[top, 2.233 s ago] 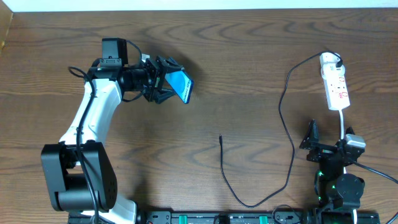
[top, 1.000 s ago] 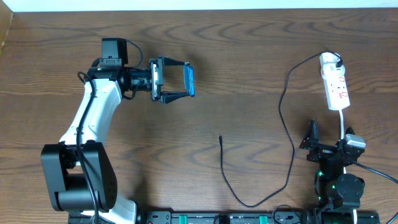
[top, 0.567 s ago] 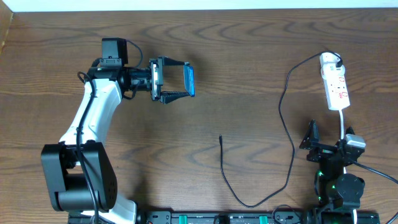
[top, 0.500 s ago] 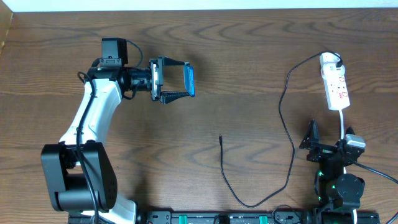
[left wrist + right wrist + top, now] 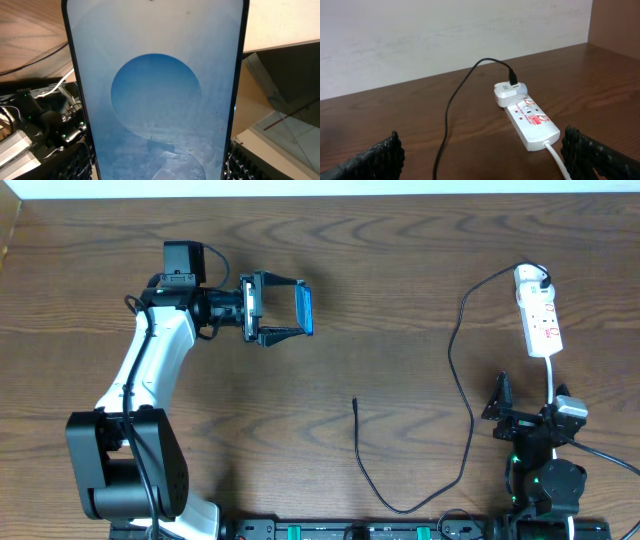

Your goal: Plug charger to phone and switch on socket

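My left gripper (image 5: 300, 308) is shut on the phone (image 5: 305, 309) and holds it on edge above the table at the upper left. The phone's blue screen (image 5: 156, 95) fills the left wrist view between my two finger pads. The charger cable (image 5: 462, 370) runs from a white adapter on the socket (image 5: 538, 318) at the far right, down and round to its connector tip (image 5: 355, 402) at mid table. My right gripper (image 5: 525, 408) is open and empty at the lower right, near the socket (image 5: 530, 120) and the charger cable (image 5: 451, 102).
The socket's white cord (image 5: 553, 380) runs down past my right gripper. The left arm's base (image 5: 125, 470) stands at the lower left. A black rail (image 5: 360, 530) lines the front edge. A pale wall (image 5: 445, 35) rises behind the table.
Since the earliest frame my left gripper has turned the phone from a tilt to standing on edge. Over the last second nothing has moved. The right arm has stayed still.
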Controlling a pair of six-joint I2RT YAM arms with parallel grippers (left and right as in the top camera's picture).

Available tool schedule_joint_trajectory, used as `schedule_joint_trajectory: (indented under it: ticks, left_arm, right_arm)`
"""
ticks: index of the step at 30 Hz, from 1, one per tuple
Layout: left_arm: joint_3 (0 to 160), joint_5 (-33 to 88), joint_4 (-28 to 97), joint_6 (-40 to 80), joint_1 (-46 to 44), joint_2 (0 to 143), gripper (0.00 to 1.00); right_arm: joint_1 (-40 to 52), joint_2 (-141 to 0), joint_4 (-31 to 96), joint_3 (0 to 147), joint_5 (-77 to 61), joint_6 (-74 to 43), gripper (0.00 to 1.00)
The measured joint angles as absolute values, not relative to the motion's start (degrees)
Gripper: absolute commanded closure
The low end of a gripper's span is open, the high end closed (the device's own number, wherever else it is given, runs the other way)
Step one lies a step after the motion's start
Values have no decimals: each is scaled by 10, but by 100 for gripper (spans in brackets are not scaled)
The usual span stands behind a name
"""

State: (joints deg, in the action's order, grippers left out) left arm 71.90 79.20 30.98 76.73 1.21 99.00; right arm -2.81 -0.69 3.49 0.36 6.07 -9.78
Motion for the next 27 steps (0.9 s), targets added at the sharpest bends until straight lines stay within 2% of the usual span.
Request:
schedule_joint_trajectory:
  ticks: [13,27]
  left_arm:
    - [719,775,291,768,12,990,92]
    - [719,700,192,769,12,990,93]
  right_arm:
    - [-28,-7,35,4,61,-98,1]
    - [-28,-7,35,4,61,-98,1]
